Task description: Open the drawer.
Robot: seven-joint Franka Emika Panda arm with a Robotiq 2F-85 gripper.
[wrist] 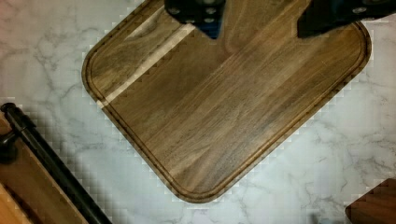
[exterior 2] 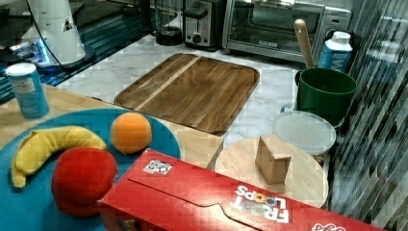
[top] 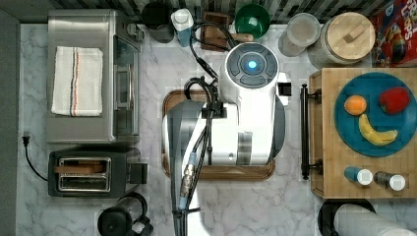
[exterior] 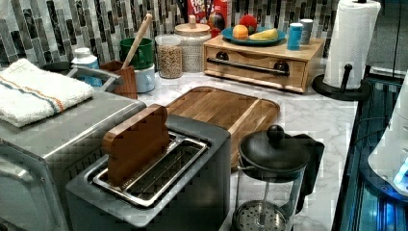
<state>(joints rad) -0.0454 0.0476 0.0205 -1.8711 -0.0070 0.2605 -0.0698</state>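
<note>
Top view: arm (top: pixel 246 118) over the cutting board (top: pixel 172 101), drawer (top: pixel 317 132) pushed in at the top view's right, black handle (top: pixel 304 132) facing the board. Left view: drawer (exterior: pixel 255 65) at the counter's back, under a blue plate (exterior: pixel 254 39). Wrist view: gripper (wrist: pixel 259 21) above the board (wrist: pixel 224 102), fingers (wrist: pixel 196 11) spread apart, gripping nothing, handle (wrist: pixel 51 163) in a corner.

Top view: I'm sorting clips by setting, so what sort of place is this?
Most likely a kitchen counter: a toaster, a toaster oven and a dark cutting board sit on a marble-look worktop.

The arm (top: pixel 246 113) hides most of the cutting board (top: pixel 169 101) beneath it.
</note>
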